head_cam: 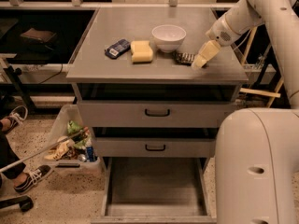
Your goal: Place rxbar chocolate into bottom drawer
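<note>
The rxbar chocolate (184, 57), a small dark bar with pale lettering, lies flat on the grey cabinet top (140, 24), just right of the white bowl. My gripper (201, 62) hangs low over the top at the bar's right end, tip close to the surface, very near or touching the bar. The bottom drawer (156, 183) is pulled open at floor level, its flat grey inside bare.
A white bowl (168, 36), a yellow sponge block (141, 51) and a dark blue packet (117, 48) sit on the top. The two upper drawers (157, 112) are closed. My white base (257, 167) stands right of the drawers. A litter bin (70, 141) and a person's shoe (32, 176) are at left.
</note>
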